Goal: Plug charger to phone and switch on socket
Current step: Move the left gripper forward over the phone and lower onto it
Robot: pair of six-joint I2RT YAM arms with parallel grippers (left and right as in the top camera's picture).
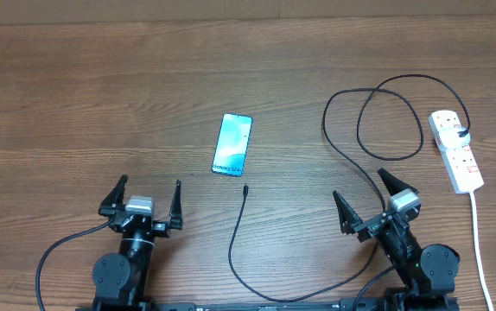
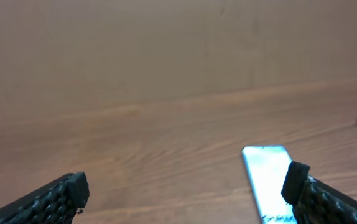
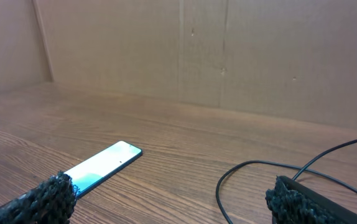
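step: fetch charger (image 1: 232,238) tip | left gripper (image 1: 150,183) and right gripper (image 1: 358,183) both spread wide, empty | phone (image 1: 232,144) lying centre, screen up | charger tip just short of phone's near end, not touching | advice: pinch close behind connector, square to port

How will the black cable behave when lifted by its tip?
Probably floppy: the cable lies in loose loops, so it should sag behind the tip. It looks thin, so likely light. Its far end is plugged into the power strip, which may pull back.
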